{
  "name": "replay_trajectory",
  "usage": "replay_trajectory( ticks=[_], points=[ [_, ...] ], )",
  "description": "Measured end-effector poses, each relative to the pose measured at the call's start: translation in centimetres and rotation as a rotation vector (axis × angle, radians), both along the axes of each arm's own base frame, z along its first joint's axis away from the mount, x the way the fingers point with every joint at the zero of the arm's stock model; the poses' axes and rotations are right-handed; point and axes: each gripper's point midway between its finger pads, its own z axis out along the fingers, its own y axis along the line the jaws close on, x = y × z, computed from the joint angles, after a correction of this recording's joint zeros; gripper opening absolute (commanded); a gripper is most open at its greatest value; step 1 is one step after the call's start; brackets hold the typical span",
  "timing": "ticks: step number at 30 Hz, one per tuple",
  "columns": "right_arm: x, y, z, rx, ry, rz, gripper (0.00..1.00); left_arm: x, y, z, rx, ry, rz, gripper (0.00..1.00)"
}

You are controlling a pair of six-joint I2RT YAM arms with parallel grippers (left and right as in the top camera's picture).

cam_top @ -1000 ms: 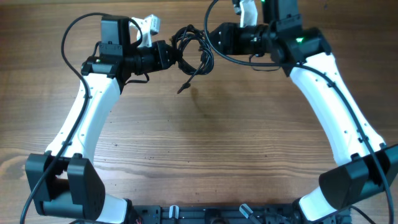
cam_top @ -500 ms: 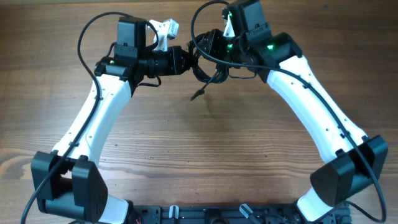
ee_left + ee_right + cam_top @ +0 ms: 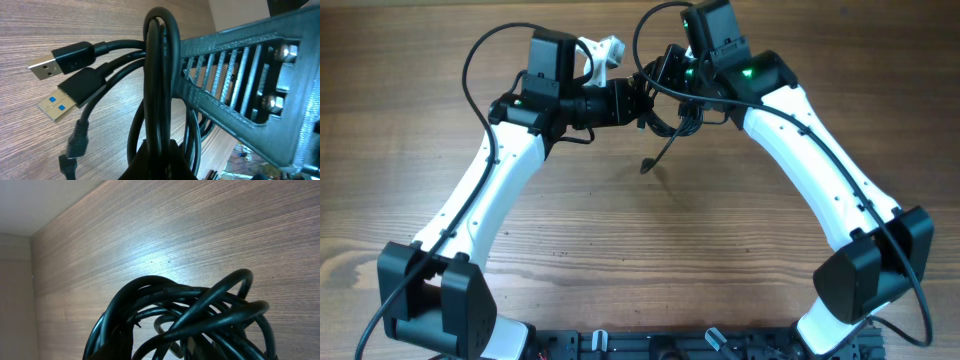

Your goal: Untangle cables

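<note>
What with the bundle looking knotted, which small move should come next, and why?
Probably ease the two grippers slightly apart: the cables hang bunched between the left gripper and the right gripper, with USB plugs loose and one end dangling above the table.

Right up close, black cables pile in overlapping loops across the bottom, with the wood-grain table behind and a pale surface beyond its edge.

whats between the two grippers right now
The overhead view shows the cables, a tangled black bundle, filling the gap between the left gripper and the right gripper. One plug end hangs below it.
</note>
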Motion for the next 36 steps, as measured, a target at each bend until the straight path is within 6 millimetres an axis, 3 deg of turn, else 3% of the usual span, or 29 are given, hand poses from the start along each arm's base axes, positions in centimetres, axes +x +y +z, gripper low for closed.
replay_trajectory(
  ticks=[4,9,16,22,24,28,33,36],
  points=[
    [0.2,-0.2,-0.3,-0.014,-0.004,-0.002,0.27,-0.2,-0.5,0.0,0.009,-0.008,-0.007,0.04],
    [0.6,-0.1,-2.9,-0.042,0.041,0.022,0.04,-0.6,-0.9,-0.1,0.004,0.002,-0.020,0.04],
    [1.0,-1.2,-2.3,0.052,0.045,0.168,0.04,-0.1,-0.3,-0.8,0.055,0.001,0.025,0.04],
    [-0.9,-2.1,-1.1,0.124,0.045,0.353,0.04,0.9,4.0,-3.9,0.258,0.089,0.245,0.04],
    [-1.8,-2.0,-0.1,0.130,0.027,0.396,0.04,1.2,5.5,-4.1,0.295,0.123,0.338,0.04],
    [-2.7,-2.1,1.5,0.124,-0.014,0.432,0.04,1.6,6.5,-3.3,0.291,0.131,0.411,0.04],
    [-4.5,-3.6,-0.1,0.056,0.092,0.402,0.04,1.6,6.7,-3.4,0.297,0.136,0.425,0.04],
    [-5.6,-6.5,-1.7,-0.072,0.201,0.283,0.04,2.0,7.0,-3.2,0.289,0.134,0.437,0.04]
  ],
)
